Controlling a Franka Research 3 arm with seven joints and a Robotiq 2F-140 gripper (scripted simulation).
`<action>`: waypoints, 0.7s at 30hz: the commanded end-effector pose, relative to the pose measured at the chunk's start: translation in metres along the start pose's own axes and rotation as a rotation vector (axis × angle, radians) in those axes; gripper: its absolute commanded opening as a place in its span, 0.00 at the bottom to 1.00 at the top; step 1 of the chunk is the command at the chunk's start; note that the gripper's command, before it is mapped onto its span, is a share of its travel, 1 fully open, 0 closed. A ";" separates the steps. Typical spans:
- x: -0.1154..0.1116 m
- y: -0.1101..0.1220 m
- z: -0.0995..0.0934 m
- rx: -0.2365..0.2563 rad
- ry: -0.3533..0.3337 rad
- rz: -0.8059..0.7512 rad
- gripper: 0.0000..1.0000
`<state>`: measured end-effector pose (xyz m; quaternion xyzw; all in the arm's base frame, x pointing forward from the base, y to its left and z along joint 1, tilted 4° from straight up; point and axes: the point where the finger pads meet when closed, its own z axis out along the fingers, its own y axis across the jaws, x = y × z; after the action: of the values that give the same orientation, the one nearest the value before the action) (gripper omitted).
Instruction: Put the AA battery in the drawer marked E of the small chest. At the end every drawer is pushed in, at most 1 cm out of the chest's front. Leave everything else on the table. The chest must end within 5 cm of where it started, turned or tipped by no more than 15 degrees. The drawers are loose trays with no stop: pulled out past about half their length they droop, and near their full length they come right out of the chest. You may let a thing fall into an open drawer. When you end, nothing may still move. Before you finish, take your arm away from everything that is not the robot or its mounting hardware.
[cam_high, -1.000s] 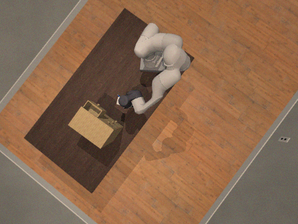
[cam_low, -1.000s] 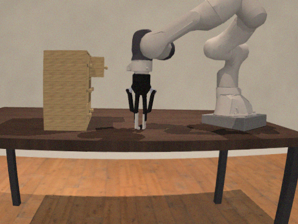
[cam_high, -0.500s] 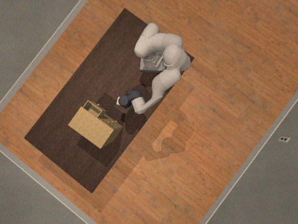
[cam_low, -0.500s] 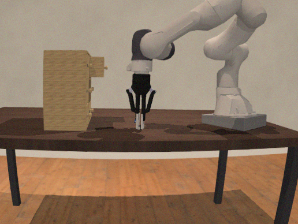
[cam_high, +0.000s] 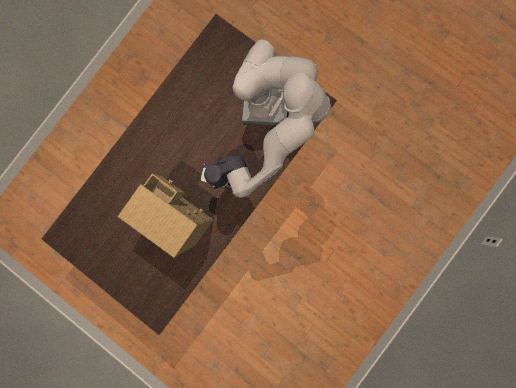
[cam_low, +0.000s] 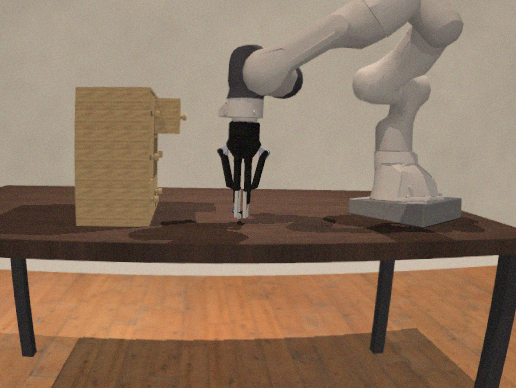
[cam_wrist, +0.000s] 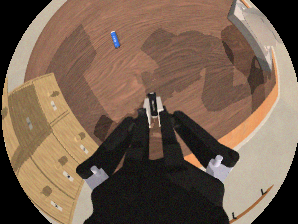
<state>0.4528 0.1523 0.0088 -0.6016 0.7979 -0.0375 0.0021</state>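
The small wooden chest (cam_high: 165, 217) stands on the dark table, and it also shows in the side view (cam_low: 114, 155) and at the left of the wrist view (cam_wrist: 40, 143). Its top drawer (cam_low: 169, 115) is pulled partly out; seen from above (cam_high: 162, 187) it looks empty. I cannot read the drawer marks. My gripper (cam_low: 241, 212) points straight down in front of the chest, fingertips at the table top. It is shut on a small dark cylinder, the AA battery (cam_wrist: 152, 104), mostly hidden between the fingertips.
A small blue object (cam_wrist: 115, 39) lies on the table a short way from my fingers and is hidden under my wrist from above (cam_high: 204, 165). The robot base (cam_low: 405, 205) stands at the right end of the table. The other drawers of the chest are pushed in.
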 end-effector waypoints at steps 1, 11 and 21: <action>0.000 0.002 -0.025 -0.007 0.001 0.002 0.06; 0.000 0.002 -0.084 -0.007 0.001 0.002 0.06; 0.000 0.002 -0.086 -0.007 0.001 0.002 0.06</action>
<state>0.4500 0.1575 0.0938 -0.6070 0.7939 -0.0370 0.0038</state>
